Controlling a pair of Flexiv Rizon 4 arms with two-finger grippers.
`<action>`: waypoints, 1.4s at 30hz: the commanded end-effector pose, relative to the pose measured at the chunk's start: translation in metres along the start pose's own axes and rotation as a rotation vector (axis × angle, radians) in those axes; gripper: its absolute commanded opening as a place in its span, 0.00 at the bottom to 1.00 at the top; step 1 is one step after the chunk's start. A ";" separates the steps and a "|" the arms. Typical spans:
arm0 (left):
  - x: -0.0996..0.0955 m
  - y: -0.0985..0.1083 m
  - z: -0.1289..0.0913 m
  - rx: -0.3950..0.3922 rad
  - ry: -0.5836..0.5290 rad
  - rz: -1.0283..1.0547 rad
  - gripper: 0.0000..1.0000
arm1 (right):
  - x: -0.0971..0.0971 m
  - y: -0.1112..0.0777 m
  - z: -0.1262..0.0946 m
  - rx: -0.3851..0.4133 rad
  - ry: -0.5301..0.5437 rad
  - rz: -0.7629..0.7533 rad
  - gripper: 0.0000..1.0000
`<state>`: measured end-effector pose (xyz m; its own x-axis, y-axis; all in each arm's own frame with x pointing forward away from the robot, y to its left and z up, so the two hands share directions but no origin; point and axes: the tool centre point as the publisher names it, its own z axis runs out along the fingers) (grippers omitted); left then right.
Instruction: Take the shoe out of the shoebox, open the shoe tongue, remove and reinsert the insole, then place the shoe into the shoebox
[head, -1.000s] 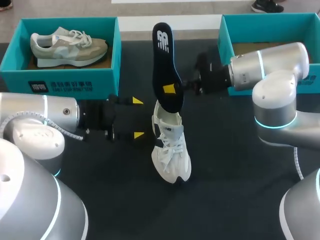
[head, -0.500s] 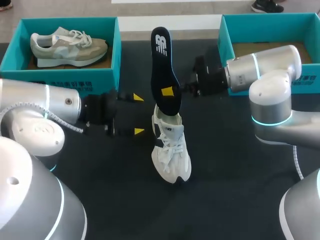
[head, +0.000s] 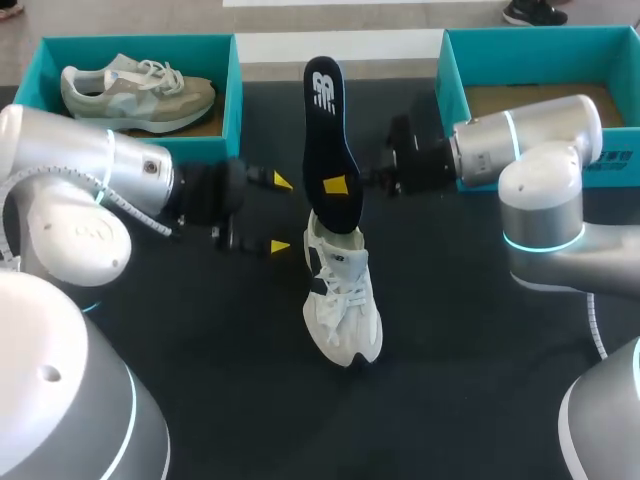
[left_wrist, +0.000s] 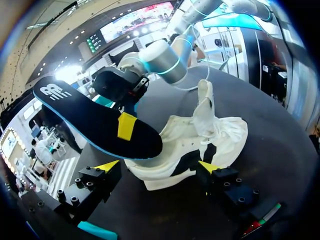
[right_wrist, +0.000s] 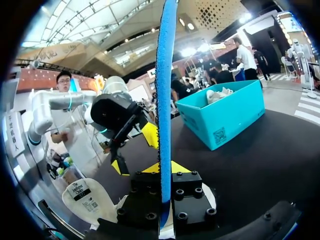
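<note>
**Insole up, R gripper on it**

We see the white shoe (head: 342, 300) mid-table, toe to 6 o'clock. Our left gripper (head: 280, 214) sits at its 10 o'clock, fingers apart, holding nothing. Our right gripper (head: 341, 186), in from 3 o'clock, pinches the black insole (head: 325, 110), lower end at the shoe's opening. Left shoebox (head: 140, 47) at 11 o'clock, right shoebox (head: 540, 40) at 1.

Insole (head: 330, 140) at shoe's opening, left pincer (head: 280, 213) left, right pincer (head: 340, 185) right, shoeboxes (head: 540, 55) behind

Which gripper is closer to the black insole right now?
Right. The right gripper is shut on the insole, one finger on each face. The left gripper hangs open beside it, not touching.
</note>
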<state>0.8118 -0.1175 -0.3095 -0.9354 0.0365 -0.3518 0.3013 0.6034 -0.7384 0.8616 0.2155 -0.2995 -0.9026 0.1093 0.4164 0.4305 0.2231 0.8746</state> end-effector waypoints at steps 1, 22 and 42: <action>-0.010 -0.003 0.002 -0.033 0.030 -0.001 1.00 | 0.000 -0.003 0.003 -0.006 0.001 0.000 0.00; -0.012 -0.003 0.001 -0.075 0.030 0.012 1.00 | -0.001 -0.012 0.010 -0.074 0.061 0.035 0.00; -0.012 -0.003 0.001 -0.075 0.030 0.012 1.00 | 0.009 -0.045 0.012 -0.086 0.074 0.113 0.00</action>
<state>0.8217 -0.1201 -0.3034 -0.9374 0.0658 -0.3419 0.2979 0.6597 -0.6900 0.8415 0.2192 -0.3326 -0.8481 0.0477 0.5276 0.5289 0.1339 0.8381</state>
